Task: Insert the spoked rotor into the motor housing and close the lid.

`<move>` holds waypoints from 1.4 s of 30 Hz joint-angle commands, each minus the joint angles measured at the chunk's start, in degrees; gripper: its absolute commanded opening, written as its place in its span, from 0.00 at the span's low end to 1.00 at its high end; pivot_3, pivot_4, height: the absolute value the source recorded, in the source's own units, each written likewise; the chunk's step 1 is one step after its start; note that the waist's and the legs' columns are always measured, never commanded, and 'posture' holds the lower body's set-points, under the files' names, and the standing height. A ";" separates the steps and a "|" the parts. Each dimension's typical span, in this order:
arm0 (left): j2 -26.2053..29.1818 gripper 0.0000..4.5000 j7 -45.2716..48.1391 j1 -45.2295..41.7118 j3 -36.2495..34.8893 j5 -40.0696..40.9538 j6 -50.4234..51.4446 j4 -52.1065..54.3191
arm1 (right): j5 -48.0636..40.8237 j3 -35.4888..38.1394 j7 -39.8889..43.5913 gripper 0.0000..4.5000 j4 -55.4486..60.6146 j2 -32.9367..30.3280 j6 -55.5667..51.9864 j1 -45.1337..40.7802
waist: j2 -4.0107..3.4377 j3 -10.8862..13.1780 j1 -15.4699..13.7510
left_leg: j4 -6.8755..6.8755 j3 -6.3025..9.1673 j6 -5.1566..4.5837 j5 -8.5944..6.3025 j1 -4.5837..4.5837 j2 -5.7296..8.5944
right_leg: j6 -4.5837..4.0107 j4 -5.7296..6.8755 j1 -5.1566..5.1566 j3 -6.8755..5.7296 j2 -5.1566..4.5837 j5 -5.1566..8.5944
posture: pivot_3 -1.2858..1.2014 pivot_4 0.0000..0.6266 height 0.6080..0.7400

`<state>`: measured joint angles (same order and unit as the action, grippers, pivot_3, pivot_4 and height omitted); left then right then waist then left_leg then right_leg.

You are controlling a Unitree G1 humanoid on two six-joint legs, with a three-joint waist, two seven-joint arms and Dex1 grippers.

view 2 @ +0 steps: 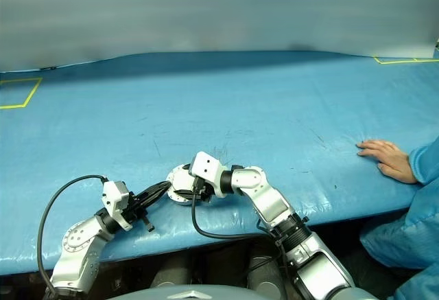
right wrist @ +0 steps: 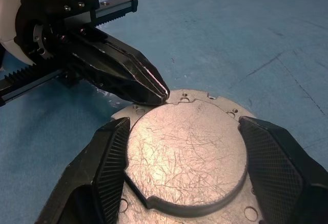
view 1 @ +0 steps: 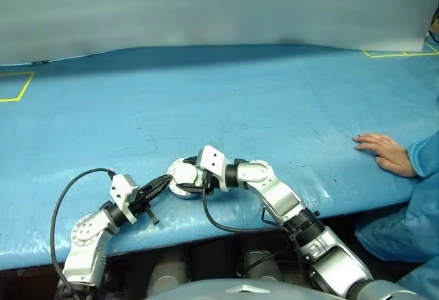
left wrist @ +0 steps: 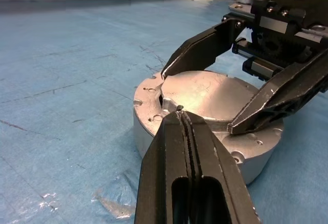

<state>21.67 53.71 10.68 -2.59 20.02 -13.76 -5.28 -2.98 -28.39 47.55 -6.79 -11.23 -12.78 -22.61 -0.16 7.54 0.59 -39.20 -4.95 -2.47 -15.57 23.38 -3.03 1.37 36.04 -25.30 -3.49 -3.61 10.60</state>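
The blue plastic-covered desk (view 1: 260,101) lies bare from ten to twelve o'clock of the round grey metal motor housing (left wrist: 154,131). The right claw (right wrist: 182,152) straddles its closed silver lid (right wrist: 187,155); the shut left claw (left wrist: 180,112) blocks the near-left rim. A person's hand (view 1: 384,152) rests far off at three o'clock.

left gripper (left wrist: 180,112): fingers pressed tight together, pointing at the other one | right gripper (right wrist: 185,155): fingers (right wrist: 105,167) spread wide apart, arm bent across
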 commanded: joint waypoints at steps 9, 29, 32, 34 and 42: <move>-0.86 0.00 -0.58 1.80 4.77 -2.27 1.05 0.59 | -3.02 2.85 1.15 0.91 1.22 0.36 -1.21 1.45 | -0.03 -0.01 -0.17 | 0.01 0.01 -0.01 0.00 0.02 0.04 | 0.00 -0.01 0.00 -0.01 -0.05 0.00 | 0.52 0.24 1.00; -0.46 0.00 -0.95 1.08 7.79 -1.96 2.43 1.88 | -21.49 20.37 -6.04 0.99 9.30 1.08 -22.01 4.03 | -0.05 0.05 -0.17 | 0.02 0.06 -0.03 -0.02 0.20 0.06 | 0.00 -0.04 -0.15 -0.04 -0.07 -0.01 | 0.52 0.24 1.00; -0.52 0.00 -0.98 1.09 7.99 -1.91 2.27 1.88 | -24.60 23.18 -6.11 0.99 8.25 0.70 -26.03 4.02 | -0.05 0.05 -0.03 | 0.05 0.05 -0.03 -0.02 0.20 0.04 | -0.01 -0.04 -0.14 -0.04 -0.03 -0.01 | 0.52 0.24 1.00; -0.79 0.00 -1.33 1.07 7.97 -2.04 1.57 1.84 | -25.35 23.86 -6.12 0.99 7.52 0.56 -27.20 4.12 | -0.08 0.07 0.06 | 0.05 0.04 -0.03 -0.02 0.23 0.03 | -0.01 -0.04 -0.13 -0.02 -0.01 -0.01 | 0.52 0.24 1.00; -3.78 0.00 -6.10 0.77 4.95 -2.17 -3.07 1.24 | -27.42 24.04 -6.23 0.99 7.34 2.63 -28.96 4.01 | -0.03 0.11 0.05 | 0.05 0.03 -0.04 -0.01 0.28 0.01 | 0.00 -0.03 -0.11 0.00 0.03 -0.01 | 0.52 0.24 1.00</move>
<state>17.61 48.79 11.21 3.69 18.58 -16.46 -3.55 -29.15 -5.03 41.22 -0.08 -8.67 -41.84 -18.22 -0.19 7.65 0.64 -39.15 -4.93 -2.51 -15.58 23.67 -3.01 1.38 36.02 -25.40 -3.48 -3.58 10.59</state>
